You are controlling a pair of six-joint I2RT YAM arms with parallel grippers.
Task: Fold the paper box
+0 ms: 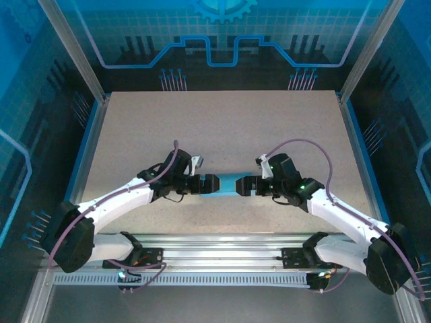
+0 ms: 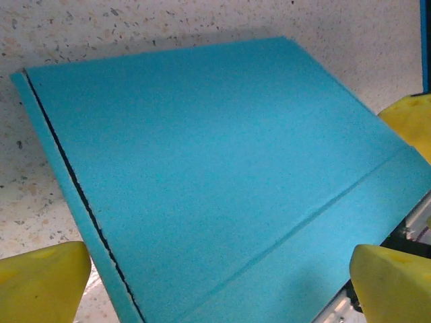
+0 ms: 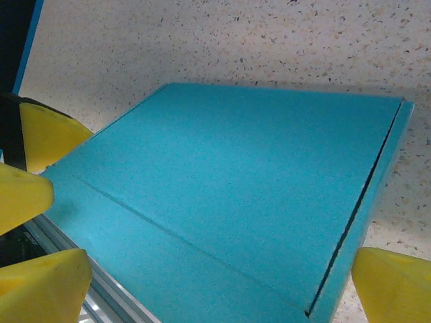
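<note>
Speckled beige table, blue-lit enclosure around it. The paper box lies flat at the near middle of the table, straight between your two arms.

Left gripper is at the box's left end and right gripper at its right end, pointing at each other. Both sets of jaws stand wide apart and grip nothing. The yellow fingertips in the left wrist view sit either side of the box, and the right wrist view shows the same with its own fingertips. I can't tell whether any pad touches the cardboard.

Progress: it looks nearly finished or finished. Both wrist views show a closed, flat rectangular box, blue side out, with no white-grey inside visible and no flap sticking up. A dark slit runs along one edge where the panels meet, and a straight crease runs near an adjacent edge. The top panel looks level and smooth.

What's left, as a guess: check that the slit edge is fully tucked, press it if it lifts, then pull both arms clear. The underside and the far side aren't visible, so I can't confirm those tabs.
</note>
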